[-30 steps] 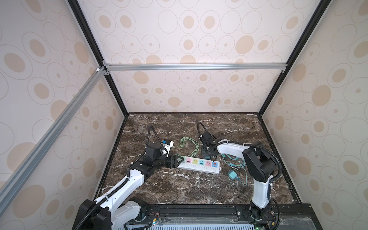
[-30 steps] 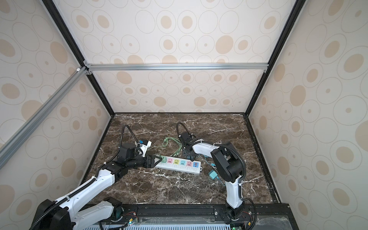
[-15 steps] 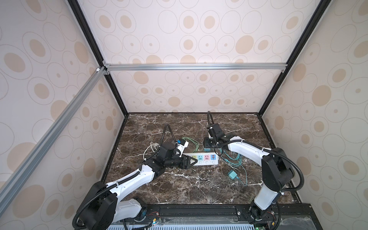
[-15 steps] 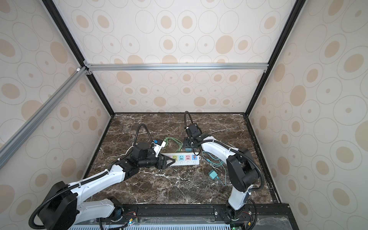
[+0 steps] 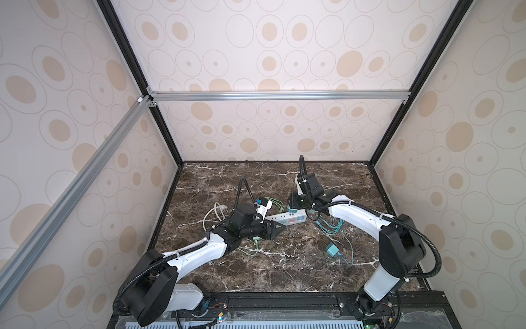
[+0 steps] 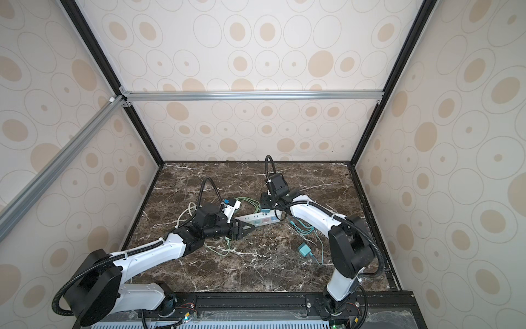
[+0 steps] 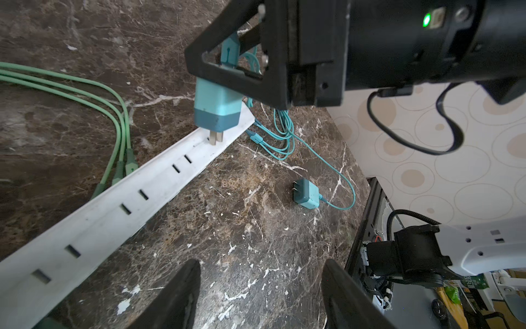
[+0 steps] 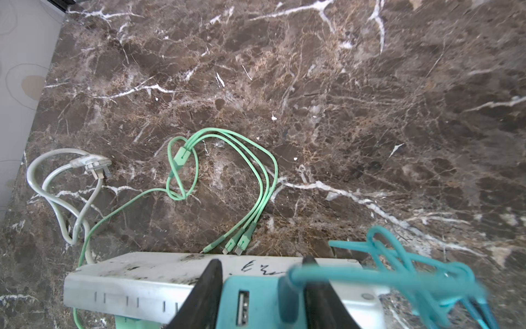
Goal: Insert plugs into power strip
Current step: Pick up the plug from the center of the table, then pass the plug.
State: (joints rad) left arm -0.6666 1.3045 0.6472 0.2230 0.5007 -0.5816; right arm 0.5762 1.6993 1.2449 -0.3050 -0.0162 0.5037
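Note:
The white power strip (image 5: 284,220) lies slantwise mid-table, tipped on its side. My right gripper (image 5: 293,204) is shut on a teal plug (image 7: 217,105) held upright over the strip's right end. Its prongs (image 7: 215,138) touch the strip there and still show. In the right wrist view the fingers (image 8: 205,290) clamp the plug's body (image 8: 250,302). My left gripper (image 7: 262,263) is open beside the strip's left part, with bare marble between its fingers. A second teal plug (image 5: 331,250) lies loose at front right. A mint green plug (image 8: 126,322) peeks out against the strip.
The strip's white plug and thick cord (image 5: 217,210) lie left of the strip. A green multi-head cable (image 8: 227,176) loops behind the strip. Tangled teal cables (image 5: 331,228) spread to its right. Patterned walls close in three sides of the table.
The left arm has reached further right along the strip, which has swung toward the back. The right gripper carried the teal plug over the strip's right end.

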